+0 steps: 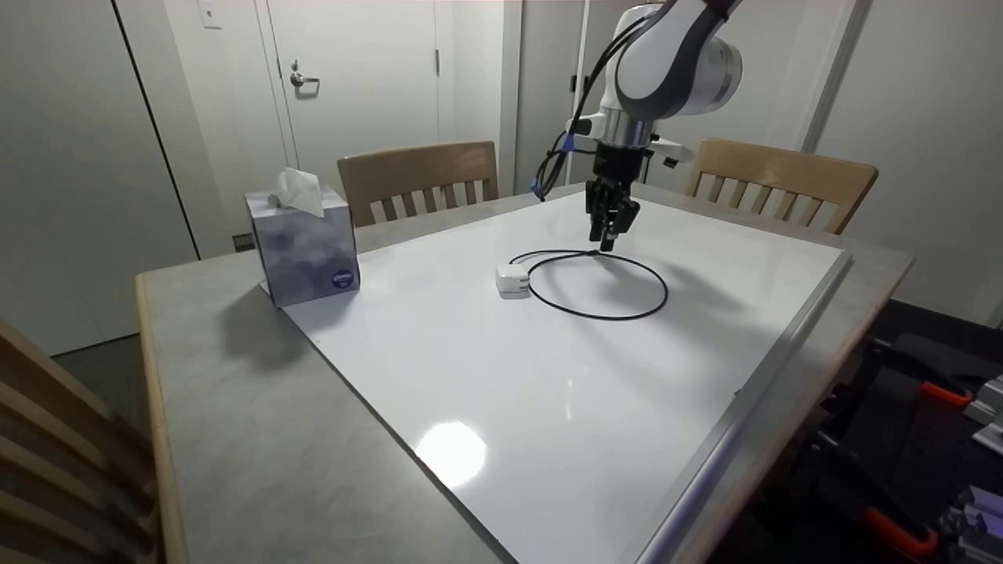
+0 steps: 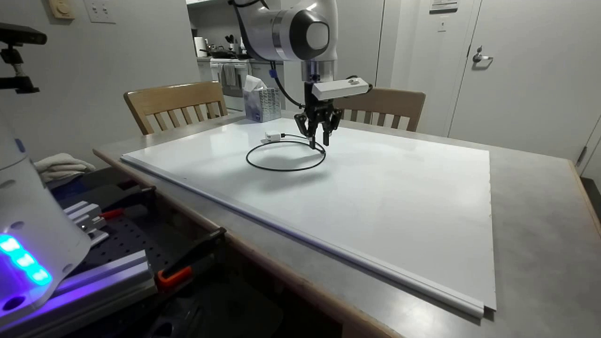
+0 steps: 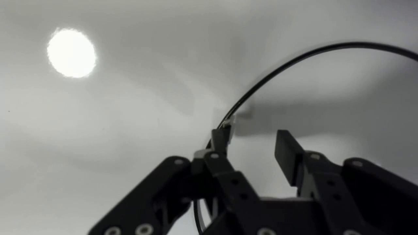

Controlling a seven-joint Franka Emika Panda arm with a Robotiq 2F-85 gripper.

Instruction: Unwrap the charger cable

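The charger cable is a thin black cord lying in a round loop on the white board; it shows in both exterior views (image 1: 619, 318) (image 2: 285, 170). Its white cube plug (image 1: 512, 279) sits at the loop's edge and also shows in an exterior view (image 2: 272, 136). My gripper (image 1: 602, 241) (image 2: 319, 142) points down just above the loop's edge. In the wrist view its fingers (image 3: 252, 138) stand apart with nothing visible between them. The cable (image 3: 352, 44) passes behind the left finger, which hides part of it. A small pale piece shows at that finger's tip; I cannot tell what it is.
The white board (image 1: 470, 368) (image 2: 399, 197) covers much of the grey table (image 1: 235, 439). A blue tissue box (image 1: 309, 251) (image 2: 262, 104) stands at a board corner. A raised metal rail (image 1: 744, 407) (image 2: 300, 234) runs along one board edge. Wooden chairs (image 1: 423, 168) surround the table.
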